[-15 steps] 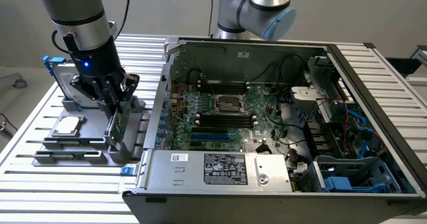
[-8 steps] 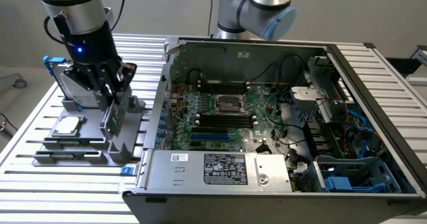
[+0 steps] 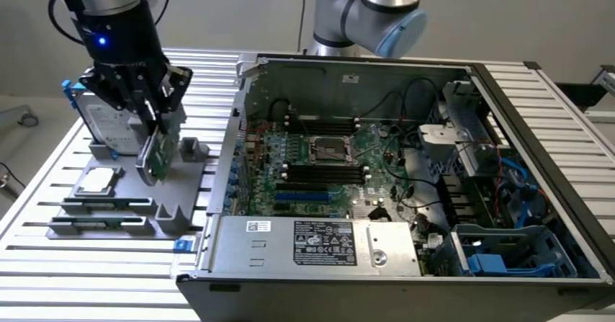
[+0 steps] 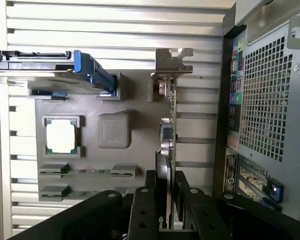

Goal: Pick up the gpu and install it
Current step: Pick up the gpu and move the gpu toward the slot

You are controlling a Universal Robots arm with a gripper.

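Observation:
The gpu point(image 3: 158, 156) is a thin card with a green board face, hanging tilted just above the grey parts holder point(image 3: 178, 199) at the exterior view's left. My gripper point(image 3: 157, 124) is shut on the card's upper edge. From the wrist, the gpu point(image 4: 168, 135) shows edge-on between my black fingers point(image 4: 150, 200), its silver end bracket point(image 4: 172, 62) at the far end. My gripper point(image 4: 166, 177) clamps the card from both sides over the holder point(image 4: 139, 135).
The open computer case point(image 3: 356, 60) lies at the exterior view's right, with its motherboard point(image 3: 327, 156) and power supply point(image 3: 317, 243) exposed; its perforated back point(image 4: 270, 100) is close beside the card. The holder carries a hard drive point(image 3: 101, 120) point(image 4: 49, 75), a processor point(image 3: 96, 181) point(image 4: 61, 136) and memory sticks point(image 3: 101, 205) point(image 4: 89, 171).

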